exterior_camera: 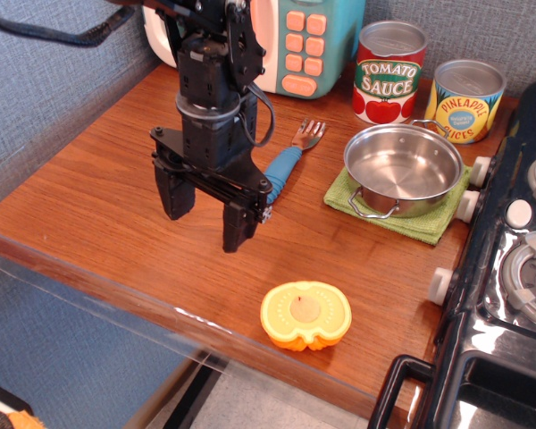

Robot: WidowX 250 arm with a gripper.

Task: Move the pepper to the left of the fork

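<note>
Observation.image view: nothing of the task done yet, judging by the layout. Pepper [305, 315] at the near edge of the tabletop [89, 197], cut face up, untouched, well apart from everything else. Fork [286, 161] farther back, blue handle partly hidden behind the arm, tines pointing toward the toy microwave [299, 40]. End effector [205, 210] hanging above the wood to the left of fork and pepper — fingers spread, released, nothing between them. Bare wood left of the fork, so the destination looks free.

Left to do, by this reckoning: descend over the pepper, close on its lobed sides, lift, carry past the fork to the left side, set down. Steel pot [402, 168] on its green cloth [424, 223] and the two cans [389, 71] off to the right — out of the likely path.
</note>
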